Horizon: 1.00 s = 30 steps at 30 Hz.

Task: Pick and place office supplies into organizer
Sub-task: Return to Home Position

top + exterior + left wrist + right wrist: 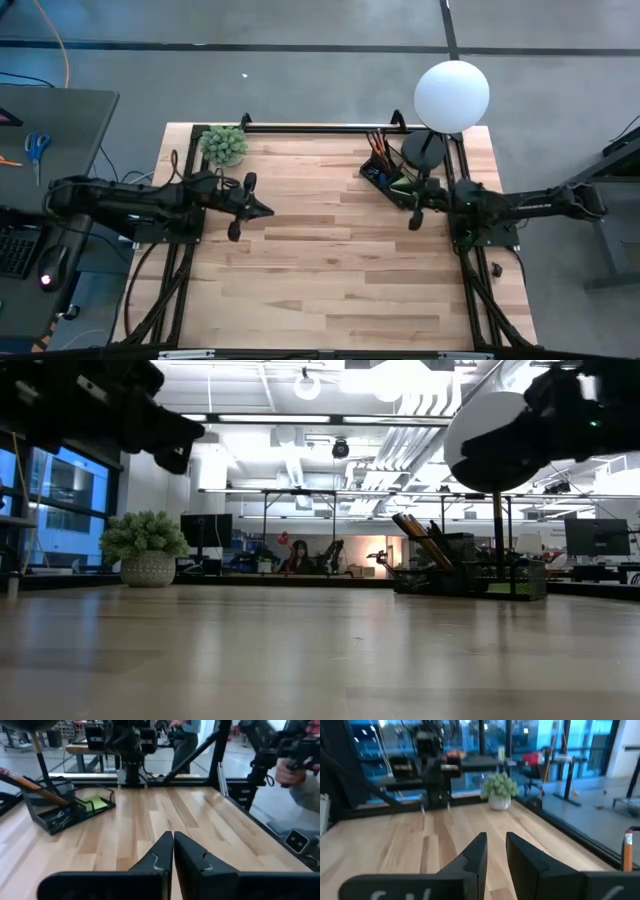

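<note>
The black organizer (385, 168) stands on the table's far right, beside the lamp's base. Pencils and pens (35, 785) lean out of its compartments, and a lime-green sticky-note pad (95, 804) lies in it. The organizer also shows in the low view (455, 575). My left gripper (268, 211) hovers over the table's left part, shut and holding nothing (173, 834). My right gripper (411, 209) hovers just on the near side of the organizer. A narrow gap shows between its fingers (496, 836), and nothing is in it.
A white globe lamp (452, 95) stands at the far right corner. A small potted plant (224, 145) is at the far left. Blue-handled scissors (37, 148) lie on a side desk beyond the table's left edge. A person's hand (287, 772) shows beyond the table.
</note>
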Motion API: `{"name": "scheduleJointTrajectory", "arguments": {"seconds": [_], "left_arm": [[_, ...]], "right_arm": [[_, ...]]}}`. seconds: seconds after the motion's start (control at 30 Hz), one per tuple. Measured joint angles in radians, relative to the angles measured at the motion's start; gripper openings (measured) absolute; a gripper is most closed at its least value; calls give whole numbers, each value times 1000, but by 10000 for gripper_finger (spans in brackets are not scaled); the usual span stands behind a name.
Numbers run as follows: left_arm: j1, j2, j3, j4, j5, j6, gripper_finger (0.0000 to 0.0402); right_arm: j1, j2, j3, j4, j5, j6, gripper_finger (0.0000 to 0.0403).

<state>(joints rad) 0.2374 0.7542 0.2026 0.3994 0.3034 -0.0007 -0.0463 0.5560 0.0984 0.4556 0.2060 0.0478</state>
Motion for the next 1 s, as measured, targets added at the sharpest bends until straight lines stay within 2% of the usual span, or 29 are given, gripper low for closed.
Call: {"name": "scheduleJointTrajectory", "arguments": {"seconds": [0.13, 0.4, 0.43, 0.6, 0.87, 1.0], "left_arm": [[-2, -68, -51, 5, 3, -30, 3], [-2, -228, -189, -6, -4, -83, 1], [-2, -253, -195, -45, -13, -87, 1], [-2, -357, -194, -167, -114, -151, 1], [-28, -484, -194, -226, -114, -123, 0], [-45, -569, -194, -321, -163, -133, 0]], "right_arm": [[0, -151, -79, 10, -5, -7, 61], [1, -371, -84, -249, -68, 19, 55], [1, -390, -84, -265, -77, 21, 55], [2, -458, -83, -335, -58, 45, 48], [2, -506, -83, -389, -55, 15, 31], [1, -548, -83, -412, -51, 45, 22]]}}
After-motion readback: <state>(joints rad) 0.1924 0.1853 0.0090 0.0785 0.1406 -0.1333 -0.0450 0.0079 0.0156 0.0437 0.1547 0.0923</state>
